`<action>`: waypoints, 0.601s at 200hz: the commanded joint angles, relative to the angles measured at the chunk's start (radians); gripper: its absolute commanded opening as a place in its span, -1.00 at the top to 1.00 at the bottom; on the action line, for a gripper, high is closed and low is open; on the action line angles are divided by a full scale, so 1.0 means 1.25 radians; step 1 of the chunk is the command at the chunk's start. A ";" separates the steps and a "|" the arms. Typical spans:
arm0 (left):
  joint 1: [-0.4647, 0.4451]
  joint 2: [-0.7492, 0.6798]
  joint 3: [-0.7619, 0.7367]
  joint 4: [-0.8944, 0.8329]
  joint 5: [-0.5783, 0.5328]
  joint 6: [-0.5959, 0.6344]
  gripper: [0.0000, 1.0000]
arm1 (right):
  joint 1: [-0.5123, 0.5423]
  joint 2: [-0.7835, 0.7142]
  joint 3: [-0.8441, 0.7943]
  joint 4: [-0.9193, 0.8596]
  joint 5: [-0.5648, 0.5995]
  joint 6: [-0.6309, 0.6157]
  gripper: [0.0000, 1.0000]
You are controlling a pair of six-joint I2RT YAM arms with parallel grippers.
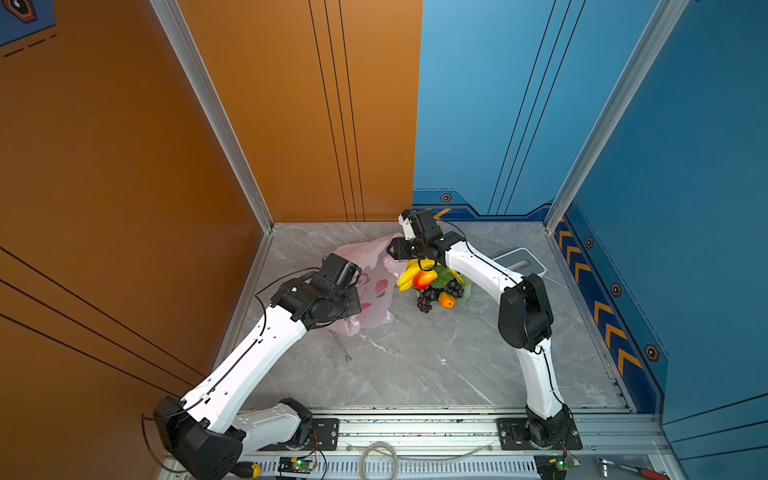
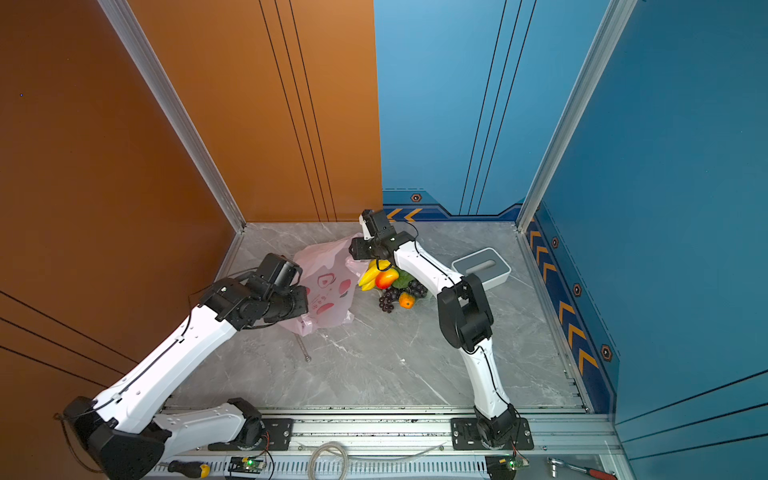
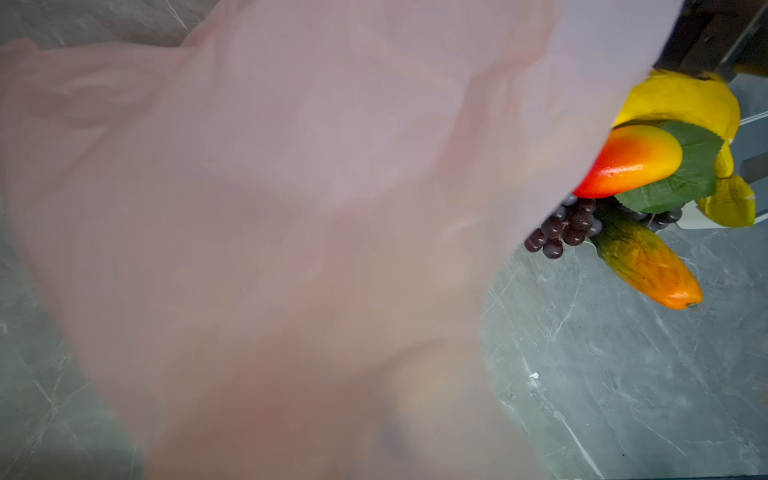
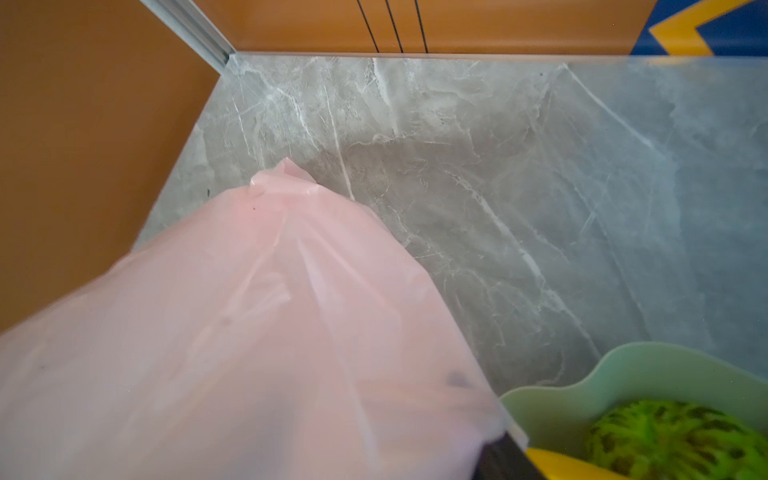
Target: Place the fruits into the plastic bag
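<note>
Grey marble table (image 1: 415, 365) fills the floor of this little room, with orange walls on one side and blue walls on the other. Over it hangs the pink bag (image 1: 374, 286), thin and crinkly, with red fruit pictures on it.

Just beside the bag is a pile of fruits (image 1: 432, 286) in a pale green dish (image 4: 582, 374): yellow bananas (image 1: 409, 272), a red and yellow mango (image 1: 424, 279), dark grapes (image 1: 428, 297) and a small orange piece (image 1: 446, 300). I can see no fruit in the bag yet, though it is cloudy and hard to see through.

The left gripper (image 1: 353, 301) is over the near side of the bag. It is closed tight and looks to be pinching the bag (its fingers are hidden, but the left wrist view shows pink plastic (image 3: 291, 208) hanging right in front of the camera). The right gripper (image 1: 392, 250) is at the far edge of the bag, just above the bananas. I cannot tell if it is open or closed, or if it has hold of the plastic.

So I think the job is at its start: getting the bag ready. Next, the mouth of the bag has to be held wide open. Then one arm can go down to a fruit (the bananas are closest), pinch it and drop it inside. Thin plastic flops shut easily, so the hold on it must not slip.
</note>
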 commanded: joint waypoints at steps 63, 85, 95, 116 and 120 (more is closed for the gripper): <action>0.033 -0.027 -0.040 0.090 0.064 0.031 1.00 | -0.011 -0.236 0.055 -0.296 0.164 -0.024 -1.00; 0.040 -0.040 -0.055 0.106 0.073 0.033 1.00 | -0.020 -0.295 0.043 -0.347 0.164 -0.015 -1.00; 0.042 -0.044 -0.060 0.112 0.076 0.034 1.00 | -0.029 -0.323 0.044 -0.382 0.163 0.004 -1.00; 0.045 -0.053 -0.071 0.123 0.082 0.035 1.00 | -0.057 -0.369 0.061 -0.468 0.150 0.051 -0.96; 0.046 -0.055 -0.073 0.126 0.083 0.035 1.00 | -0.062 -0.377 0.064 -0.488 0.150 0.060 -0.95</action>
